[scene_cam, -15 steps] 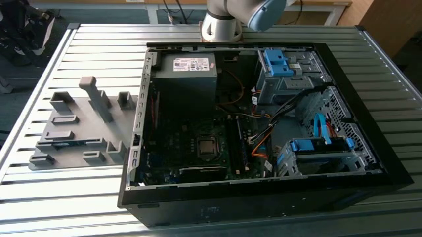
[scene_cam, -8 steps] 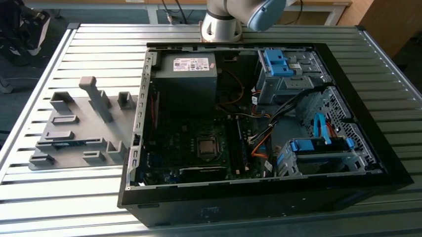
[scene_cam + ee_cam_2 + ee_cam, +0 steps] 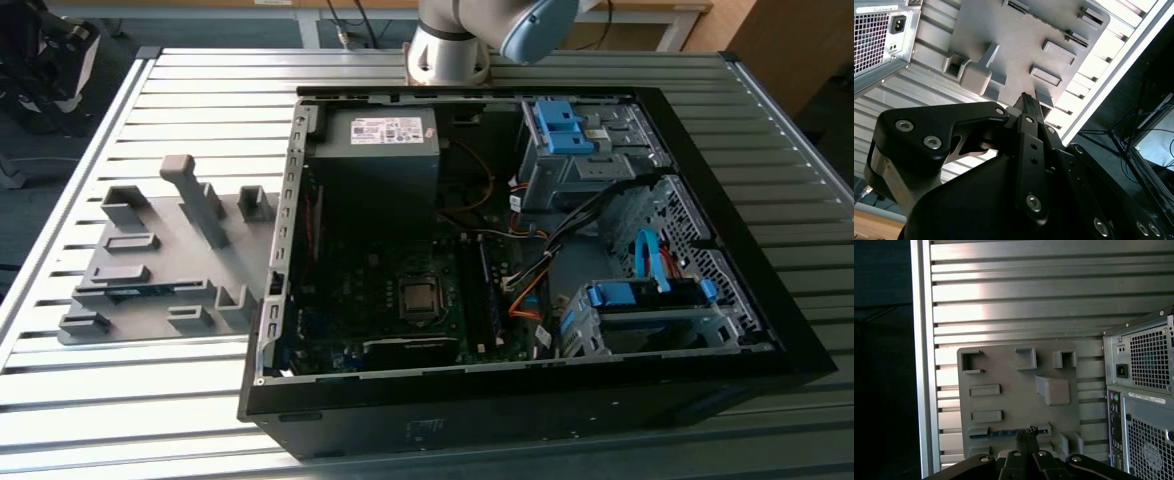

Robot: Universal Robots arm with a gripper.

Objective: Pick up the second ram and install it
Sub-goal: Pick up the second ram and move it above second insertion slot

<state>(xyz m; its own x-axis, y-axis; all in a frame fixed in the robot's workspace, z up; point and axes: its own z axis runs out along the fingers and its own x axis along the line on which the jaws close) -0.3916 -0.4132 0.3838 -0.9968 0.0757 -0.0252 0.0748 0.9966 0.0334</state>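
Note:
The second ram is a thin dark blue-green strip lying on edge in a long slot of the grey holder plate. The exterior view shows the ram on the plate, at that view's left, beside the open computer case. My gripper hangs well above the plate, its tips not lined up over the ram's slot. In both wrist views the black fingers lie pressed together with nothing between them.
The plate carries several raised grey blocks and one tall post. The case's rear panel stands close beside the plate. Inside the case are a motherboard, a power supply and blue drive bays. The slatted metal table's edge runs past the plate.

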